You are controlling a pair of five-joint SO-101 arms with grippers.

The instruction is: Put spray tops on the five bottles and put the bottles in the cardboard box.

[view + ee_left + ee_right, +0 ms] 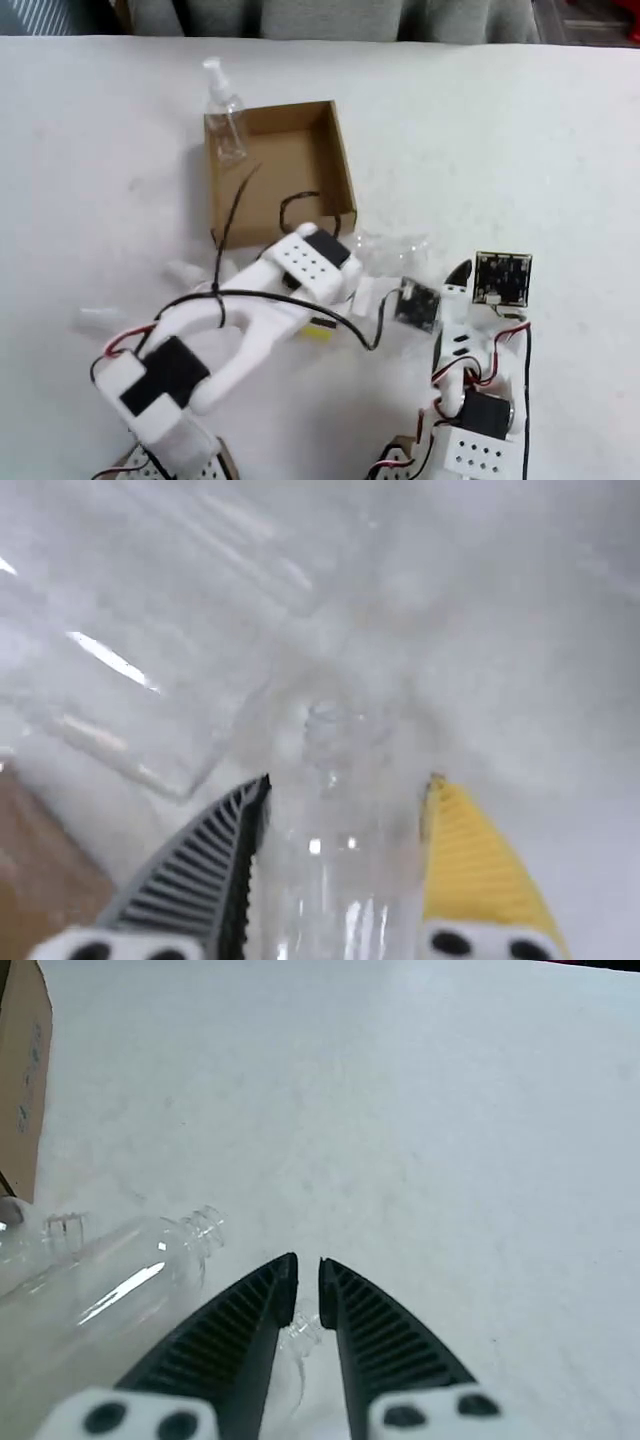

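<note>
Left gripper (350,782): black and yellow jaws clamped on a clear uncapped bottle (328,735), its neck past the tips. Right gripper (303,1268): jaws nearly together with a slim gap. A small clear piece (300,1338) sits in the gap, possibly a neck; can't tell if it's pinched. Second bottle (120,1280) lies just beside. White table (450,1110) stretches ahead. Cardboard box (345,170) is beyond the left arm, with a capped bottle (226,120) upright in its far corner.

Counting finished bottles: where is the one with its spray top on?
In the high view, the capped bottle sits in the cardboard box, at its far left corner.
</note>
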